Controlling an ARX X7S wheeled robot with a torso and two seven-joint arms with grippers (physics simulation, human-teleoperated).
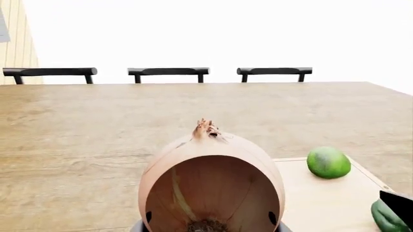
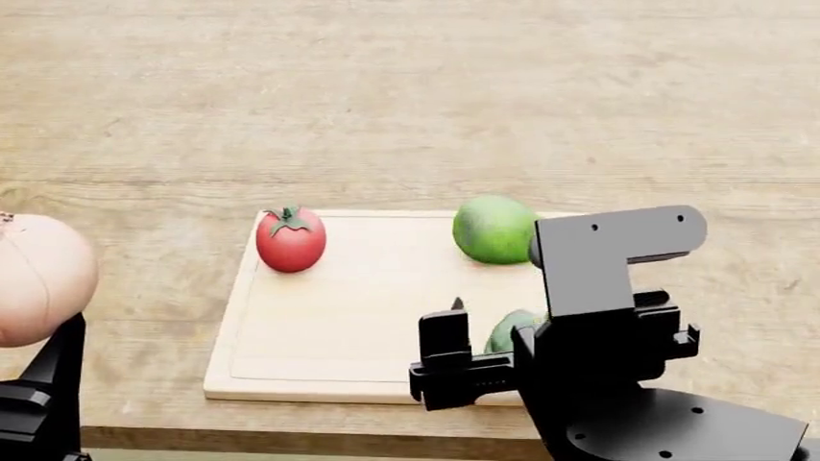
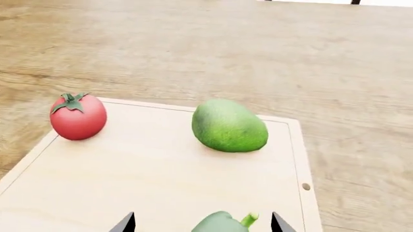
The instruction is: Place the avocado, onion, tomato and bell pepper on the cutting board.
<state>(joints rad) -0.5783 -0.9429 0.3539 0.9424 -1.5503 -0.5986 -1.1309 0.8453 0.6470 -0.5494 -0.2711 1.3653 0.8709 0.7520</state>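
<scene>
The cutting board lies on the wooden table. On it are the red tomato at the far left and the smooth green avocado at the far right. The bell pepper lies on the board's near right part, between the wide-apart fingers of my open right gripper; in the head view the pepper is mostly hidden behind that gripper. My left gripper is shut on the onion and holds it above the table, left of the board. The onion fills the lower middle of the left wrist view.
Three dark chairs stand along the table's far side. The table's near edge runs just in front of the board. The avocado and pepper also show in the left wrist view.
</scene>
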